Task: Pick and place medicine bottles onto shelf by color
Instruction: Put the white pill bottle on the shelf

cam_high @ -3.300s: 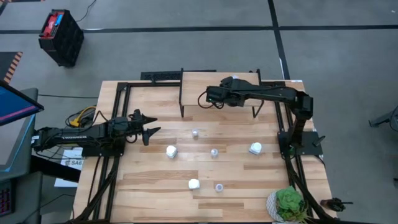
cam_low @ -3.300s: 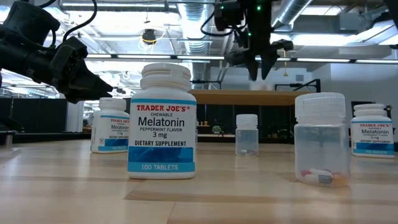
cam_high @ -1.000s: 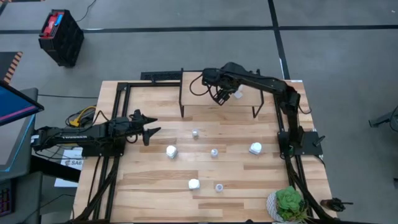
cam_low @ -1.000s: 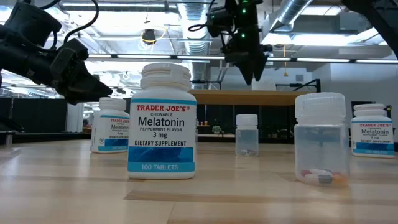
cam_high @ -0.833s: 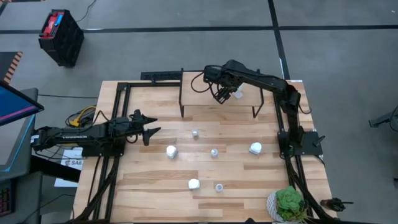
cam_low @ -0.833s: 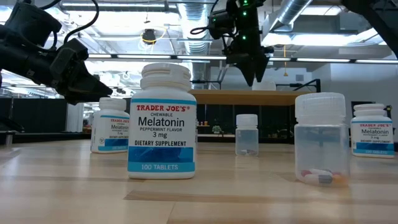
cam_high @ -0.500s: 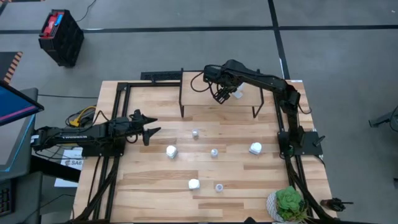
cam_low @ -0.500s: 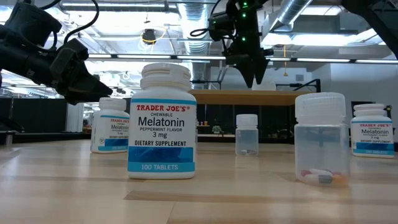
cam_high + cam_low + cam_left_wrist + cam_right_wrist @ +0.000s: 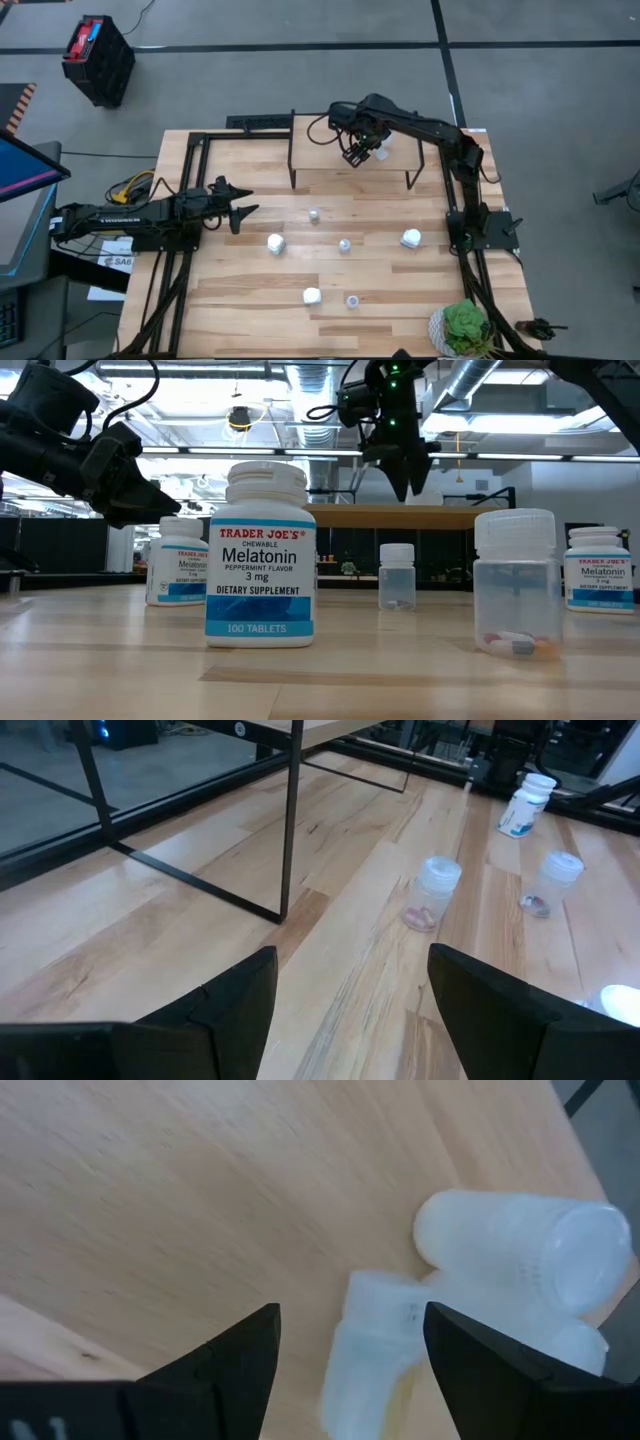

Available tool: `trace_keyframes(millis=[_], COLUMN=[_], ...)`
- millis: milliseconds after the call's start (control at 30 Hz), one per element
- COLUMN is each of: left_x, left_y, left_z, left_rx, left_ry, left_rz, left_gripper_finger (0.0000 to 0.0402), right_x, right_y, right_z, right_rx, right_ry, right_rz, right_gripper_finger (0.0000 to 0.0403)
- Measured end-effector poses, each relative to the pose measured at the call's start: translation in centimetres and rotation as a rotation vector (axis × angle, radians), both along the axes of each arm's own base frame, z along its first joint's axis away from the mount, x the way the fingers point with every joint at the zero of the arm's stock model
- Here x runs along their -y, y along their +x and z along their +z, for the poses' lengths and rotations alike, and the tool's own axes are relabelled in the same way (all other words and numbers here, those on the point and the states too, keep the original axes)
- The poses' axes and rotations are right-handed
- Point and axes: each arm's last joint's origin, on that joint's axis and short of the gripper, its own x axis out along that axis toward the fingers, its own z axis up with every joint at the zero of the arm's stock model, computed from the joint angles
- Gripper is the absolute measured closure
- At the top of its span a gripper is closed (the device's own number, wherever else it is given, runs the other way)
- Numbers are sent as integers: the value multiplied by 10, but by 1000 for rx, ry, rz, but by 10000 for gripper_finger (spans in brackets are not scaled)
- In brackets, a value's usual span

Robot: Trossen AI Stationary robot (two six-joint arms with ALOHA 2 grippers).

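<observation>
Right gripper (image 9: pixel 356 158): held wide above the shelf (image 9: pixel 330 178), clear bottles (image 9: pixel 480 1295) just ahead.
Left gripper (image 9: pixel 240 208): held wide, empty.
White bottle (image 9: pixel 260 555): "TRADER JOE'S Melatonin 3 mg" being displayed.

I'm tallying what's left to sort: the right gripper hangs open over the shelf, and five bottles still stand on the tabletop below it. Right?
Not quite: six bottles remain on the tabletop, as the high view shows, three white and three clear. The rest holds: the right gripper hangs open over the shelf.

Shelf (image 9: pixel 330 150) left half bare; clear bottles (image 9: pixel 520 1255) crowd right end.
</observation>
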Motion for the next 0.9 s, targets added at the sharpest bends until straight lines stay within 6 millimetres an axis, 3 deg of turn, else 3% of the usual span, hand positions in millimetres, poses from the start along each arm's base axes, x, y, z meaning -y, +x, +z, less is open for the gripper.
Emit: trace_keyframes(millis=[400,667,900], left_x=[0,0,0], left_y=[0,0,0], left_z=[0,0,0], left_rx=[0,0,4], left_ry=[-1,-2,-12], left_rz=[-3,-3,0], left_gripper_finger=[155,155,155], right_x=[-2,-9,-10], right_y=[3,5,5], right_z=[0,0,0], right_rx=[38,-7,-14], right_ry=[31,53,52], right_rz=[5,135,141], right_gripper_finger=[132,132,132])
